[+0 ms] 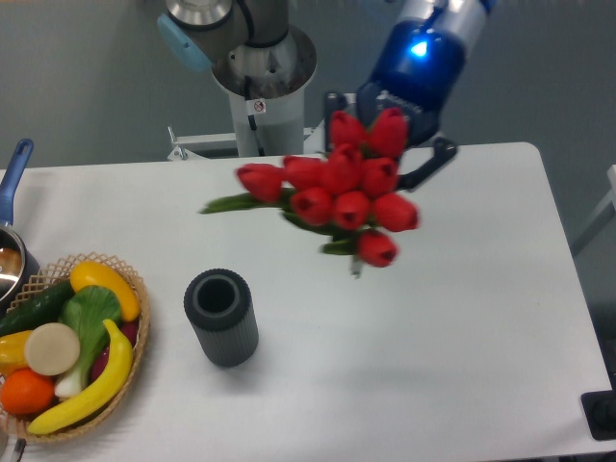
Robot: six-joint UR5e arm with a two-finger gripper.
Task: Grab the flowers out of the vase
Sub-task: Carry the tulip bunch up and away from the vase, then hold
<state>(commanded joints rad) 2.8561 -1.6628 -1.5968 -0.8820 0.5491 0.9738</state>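
The flowers [342, 197], a bunch of red tulip buds with green stems and leaves, hang in the air above the middle of the table, clear of the vase. My gripper [390, 144] is shut on the flowers from behind, its fingers mostly hidden by the buds. One dark finger [430, 166] shows at the right of the bunch, and part of the other at its upper left. The vase [221, 317], a dark grey ribbed cylinder, stands upright at the lower left of the bunch, and its round mouth is empty.
A wicker basket [135, 369] with a banana, an orange, a cucumber and other produce sits at the left front corner. A pot with a blue handle [13, 176] is at the left edge. The arm's base [260, 87] stands behind the table.
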